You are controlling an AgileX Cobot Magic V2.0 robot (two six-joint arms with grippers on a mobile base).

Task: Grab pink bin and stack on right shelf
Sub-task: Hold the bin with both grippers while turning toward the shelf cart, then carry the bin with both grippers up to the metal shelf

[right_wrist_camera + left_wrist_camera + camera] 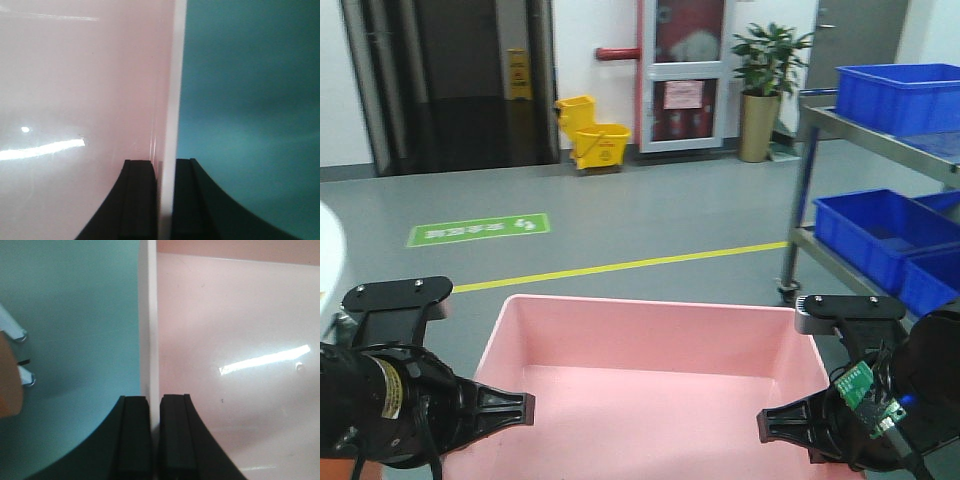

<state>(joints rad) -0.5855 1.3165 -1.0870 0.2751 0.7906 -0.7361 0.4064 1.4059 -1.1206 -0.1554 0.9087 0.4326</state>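
The pink bin (650, 375), a shallow pale pink tub, is held up in front of me between both arms. My left gripper (525, 408) is shut on its left wall, one finger inside and one outside, and the rim (148, 330) runs straight down between the black pads. On the opposite side my right gripper (768, 425) is shut on the right wall, whose rim (175, 100) passes between its pads. The right shelf (880, 140), a metal rack, stands ahead at the right. The bin's glossy inside (235, 340) (80, 90) is bare.
Blue crates sit on the rack, one on top (900, 95) and others on the lower level (880, 235). A yellow mop bucket (592, 132) and a potted plant (765, 85) stand by the far wall. A yellow line (620, 266) crosses the grey-green floor.
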